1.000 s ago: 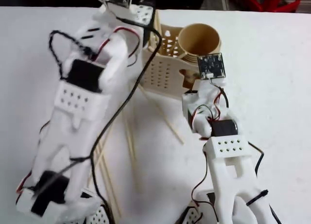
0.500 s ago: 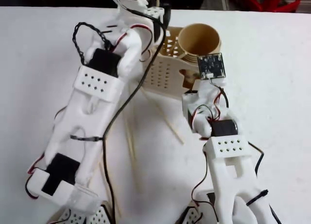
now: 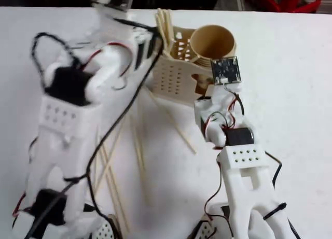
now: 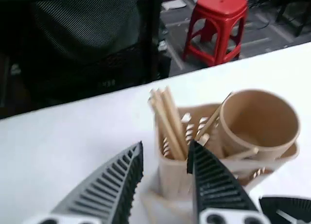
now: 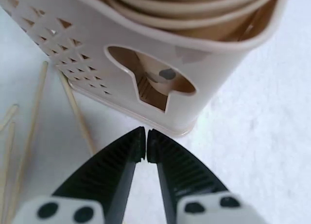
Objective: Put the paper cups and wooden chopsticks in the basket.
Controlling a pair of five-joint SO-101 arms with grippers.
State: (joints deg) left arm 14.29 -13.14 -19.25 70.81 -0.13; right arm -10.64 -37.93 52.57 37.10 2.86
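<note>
Loose chopsticks (image 3: 176, 127) lie on the table, long axes running from basket (image 3: 171, 81) toward the arm bases, nearest the left gripper (image 4: 165, 147), wide open and empty; right gripper (image 5: 146, 136) almost closed, empty.

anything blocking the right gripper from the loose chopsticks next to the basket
Nothing visible does. The right gripper, jaws shut, sits by the wall of the basket, and the nearest loose chopstick lies beside it on the bare table.

Beyond the white table (image 4: 58, 136) stand a red stool (image 4: 217, 20) and a black mesh chair (image 4: 82, 34).
</note>
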